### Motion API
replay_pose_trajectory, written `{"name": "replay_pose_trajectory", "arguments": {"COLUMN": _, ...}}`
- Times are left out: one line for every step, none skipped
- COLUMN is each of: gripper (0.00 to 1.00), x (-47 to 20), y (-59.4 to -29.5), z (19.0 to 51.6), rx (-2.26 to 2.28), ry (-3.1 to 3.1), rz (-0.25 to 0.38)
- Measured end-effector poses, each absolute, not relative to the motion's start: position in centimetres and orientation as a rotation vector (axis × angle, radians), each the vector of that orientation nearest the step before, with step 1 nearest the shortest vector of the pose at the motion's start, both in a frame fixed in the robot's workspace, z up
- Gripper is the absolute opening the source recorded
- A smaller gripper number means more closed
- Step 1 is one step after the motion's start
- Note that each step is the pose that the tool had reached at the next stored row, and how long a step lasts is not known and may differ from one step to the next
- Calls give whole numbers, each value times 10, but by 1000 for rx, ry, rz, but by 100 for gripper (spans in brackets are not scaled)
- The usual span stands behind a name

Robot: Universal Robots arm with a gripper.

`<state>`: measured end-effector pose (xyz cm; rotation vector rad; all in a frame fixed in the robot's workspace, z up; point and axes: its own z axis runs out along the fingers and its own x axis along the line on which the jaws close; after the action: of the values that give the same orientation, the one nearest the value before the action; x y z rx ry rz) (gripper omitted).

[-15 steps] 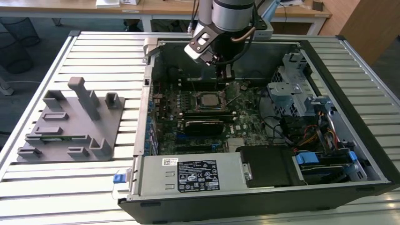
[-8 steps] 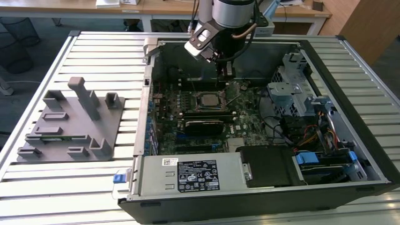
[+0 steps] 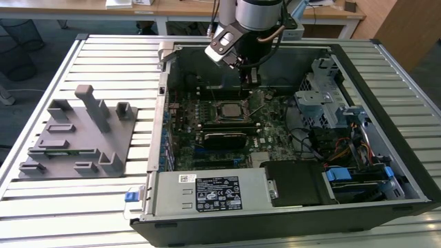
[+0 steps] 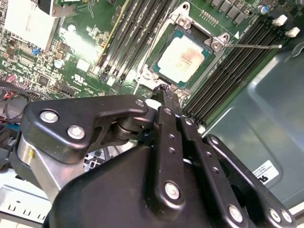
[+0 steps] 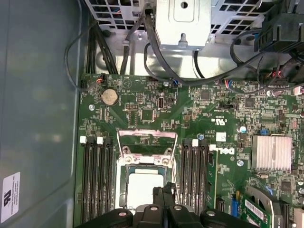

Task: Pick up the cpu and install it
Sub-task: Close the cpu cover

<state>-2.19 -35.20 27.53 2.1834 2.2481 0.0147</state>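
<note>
The cpu [image 3: 227, 109], a small square chip with a silver top, lies flat in its socket on the green motherboard. It is also seen in both wrist views [image 4: 183, 57] [image 5: 142, 184]. The socket's metal frame [image 5: 147, 140] is flipped open and its thin lever [image 4: 251, 46] sticks out to one side. My gripper [image 3: 251, 77] hangs inside the open computer case, just above and behind the socket. Its black fingers [image 4: 166, 92] [image 5: 164, 190] are shut together with nothing between them, their tips near the chip's edge.
Memory slots [image 5: 97, 175] flank the socket on both sides. A black block [image 3: 224, 138] sits just in front of it. The case walls [image 3: 165, 103], drive cage [image 3: 324, 98], cables [image 3: 310, 139] and power supply [image 3: 206, 191] surround the board. A grey plastic fixture [image 3: 79, 134] stands at the exterior view's left.
</note>
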Motion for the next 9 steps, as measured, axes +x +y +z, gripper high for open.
{"name": "replay_pose_trajectory", "arguments": {"gripper": 11, "x": -21, "y": -352, "z": 275, "rx": 2183, "ry": 2248, "rz": 15}}
{"name": "replay_pose_trajectory", "arguments": {"gripper": 11, "x": -21, "y": -352, "z": 275, "rx": 2183, "ry": 2248, "rz": 15}}
{"name": "replay_pose_trajectory", "arguments": {"gripper": 11, "x": -21, "y": -352, "z": 275, "rx": 2183, "ry": 2248, "rz": 15}}
{"name": "replay_pose_trajectory", "arguments": {"gripper": 11, "x": -21, "y": -352, "z": 275, "rx": 2183, "ry": 2248, "rz": 15}}
{"name": "replay_pose_trajectory", "arguments": {"gripper": 11, "x": -20, "y": -352, "z": 275, "rx": 2183, "ry": 2248, "rz": 15}}
{"name": "replay_pose_trajectory", "arguments": {"gripper": 11, "x": -20, "y": -352, "z": 275, "rx": 2183, "ry": 2248, "rz": 15}}
{"name": "replay_pose_trajectory", "arguments": {"gripper": 11, "x": -19, "y": -352, "z": 275, "rx": 2183, "ry": 2248, "rz": 15}}
{"name": "replay_pose_trajectory", "arguments": {"gripper": 11, "x": -19, "y": -352, "z": 275, "rx": 2183, "ry": 2248, "rz": 15}}
{"name": "replay_pose_trajectory", "arguments": {"gripper": 11, "x": -18, "y": -352, "z": 275, "rx": 2183, "ry": 2248, "rz": 15}}
